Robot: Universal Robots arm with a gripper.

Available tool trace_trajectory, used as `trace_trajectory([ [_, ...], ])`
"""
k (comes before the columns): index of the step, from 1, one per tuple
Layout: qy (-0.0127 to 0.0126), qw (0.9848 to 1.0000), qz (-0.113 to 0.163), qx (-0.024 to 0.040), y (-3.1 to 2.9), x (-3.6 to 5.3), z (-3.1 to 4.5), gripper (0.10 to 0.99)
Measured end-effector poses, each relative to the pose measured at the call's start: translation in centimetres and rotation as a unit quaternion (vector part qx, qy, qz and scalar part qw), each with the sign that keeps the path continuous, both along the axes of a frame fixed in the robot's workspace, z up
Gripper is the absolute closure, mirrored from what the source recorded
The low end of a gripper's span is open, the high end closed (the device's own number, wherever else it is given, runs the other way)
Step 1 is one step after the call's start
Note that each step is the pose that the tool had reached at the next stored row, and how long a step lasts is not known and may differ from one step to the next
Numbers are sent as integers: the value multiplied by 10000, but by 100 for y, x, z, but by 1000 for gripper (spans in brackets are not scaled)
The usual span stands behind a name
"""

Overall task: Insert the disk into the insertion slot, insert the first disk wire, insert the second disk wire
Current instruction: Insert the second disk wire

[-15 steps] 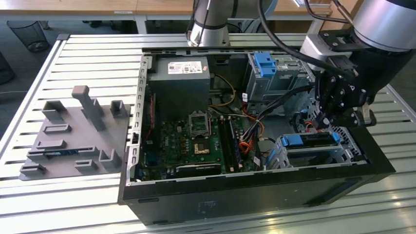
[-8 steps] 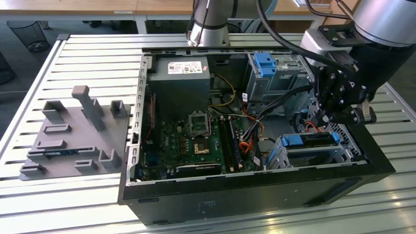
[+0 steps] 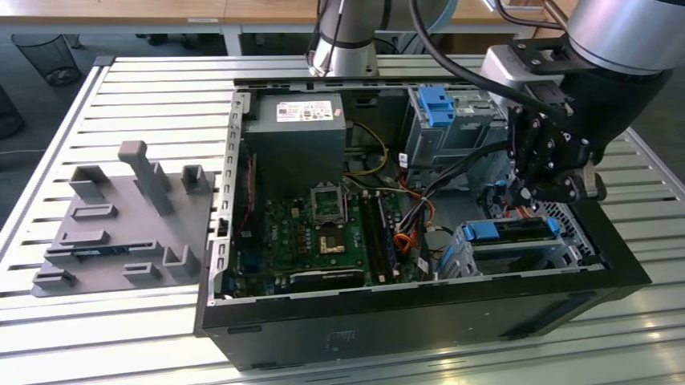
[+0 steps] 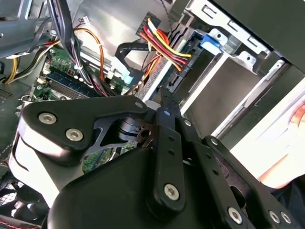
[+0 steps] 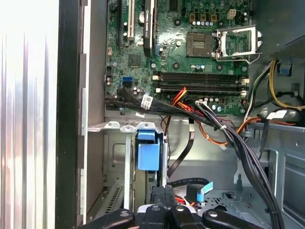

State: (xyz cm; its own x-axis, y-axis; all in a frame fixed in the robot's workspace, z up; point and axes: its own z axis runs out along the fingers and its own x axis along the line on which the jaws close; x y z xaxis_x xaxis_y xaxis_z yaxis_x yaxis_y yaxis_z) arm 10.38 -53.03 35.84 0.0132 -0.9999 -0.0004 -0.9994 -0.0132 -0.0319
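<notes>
In the exterior view an open computer case (image 3: pixel 428 321) sits on the slatted metal surface (image 3: pixel 160 88). A grey fixture plate (image 3: pixel 118 228) lies beside it on the exterior view's left. The disk (image 3: pixel 512 231), in its blue carrier, sits in the insertion slot (image 3: pixel 514 255) at the case's near corner on the exterior view's right. The hand (image 3: pixel 537 196) hangs just above and behind it, down among the cables. The taller grey cage (image 3: pixel 450 120) with its blue tab stands farther back.

In the second wrist view the hand's black linkage points towards a bundle of red, yellow and black wires (image 4: pixel 164 43).

In the first wrist view the hand's fingers (image 5: pixel 157 202) stand close together. I cannot tell whether they pinch anything. The disk's blue end lies between them and the motherboard (image 5: pixel 190 47).
</notes>
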Motion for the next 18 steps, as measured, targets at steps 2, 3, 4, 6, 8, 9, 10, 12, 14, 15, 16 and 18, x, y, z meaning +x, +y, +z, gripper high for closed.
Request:
trace_trajectory([
  [2,0,10000,0,2,23,-11,0,980],
  [3,0,10000,1,2,42,-14,0,980],
  [4,0,10000,1,2,67,-16,0,980],
  [6,0,10000,1,1,123,-21,1,980],
  [8,0,10000,1,2,174,-27,0,980],
  [9,0,10000,1,2,194,-32,0,980],
  [10,0,10000,0,2,209,-39,0,980],
  [12,0,10000,0,2,224,-48,0,980],
  [14,0,10000,1,2,226,-49,0,980],
  [15,0,10000,1,2,229,-49,0,980],
  [16,1,10000,0,1,233,-49,0,980],
  [18,1,10000,1,2,242,-49,-2,980],
])
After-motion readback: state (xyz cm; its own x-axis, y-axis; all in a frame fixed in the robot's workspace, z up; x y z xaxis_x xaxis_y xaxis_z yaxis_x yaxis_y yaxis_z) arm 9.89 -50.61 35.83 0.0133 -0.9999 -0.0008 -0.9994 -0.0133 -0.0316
